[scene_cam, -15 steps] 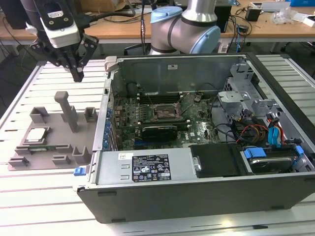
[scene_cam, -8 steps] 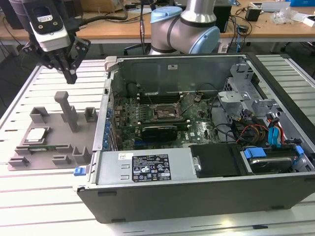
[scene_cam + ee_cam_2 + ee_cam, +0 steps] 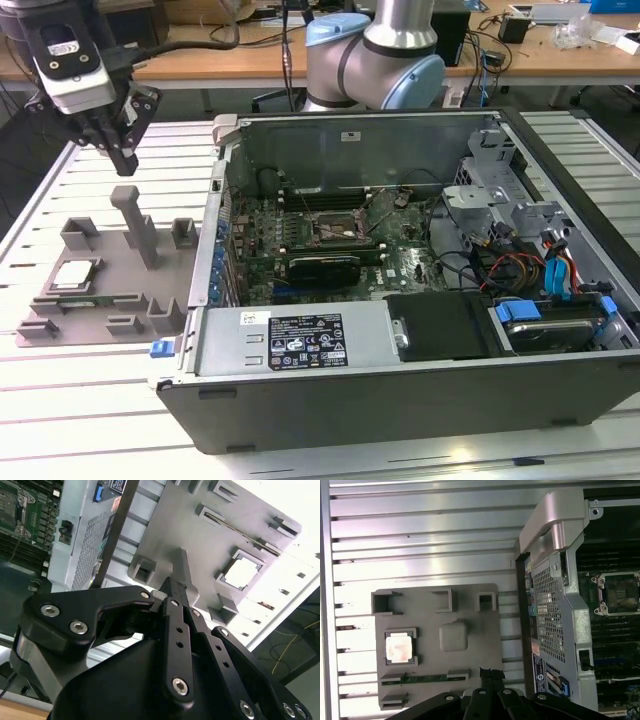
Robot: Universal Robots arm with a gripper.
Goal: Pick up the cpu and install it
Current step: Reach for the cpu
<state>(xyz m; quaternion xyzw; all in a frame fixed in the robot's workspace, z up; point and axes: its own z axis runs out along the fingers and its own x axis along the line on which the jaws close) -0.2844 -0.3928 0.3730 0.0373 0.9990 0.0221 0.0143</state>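
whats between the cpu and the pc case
A tall upright post on the grey fixture tray stands between the cpu and the open computer case, as the exterior view shows.

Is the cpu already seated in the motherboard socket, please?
No, the cpu lies in a pocket of the grey tray, outside the computer case.

I see an open computer case (image 3: 400, 410) lying on the slatted metal tabletop (image 3: 90, 410). Inside it, a green motherboard (image 3: 262, 245) carries a square socket (image 3: 340, 228) and a black expansion card (image 3: 322, 268); a power supply (image 3: 290, 342) sits along the near wall. A grey fixture tray (image 3: 112, 270) lies beside the case, on the exterior view's left.
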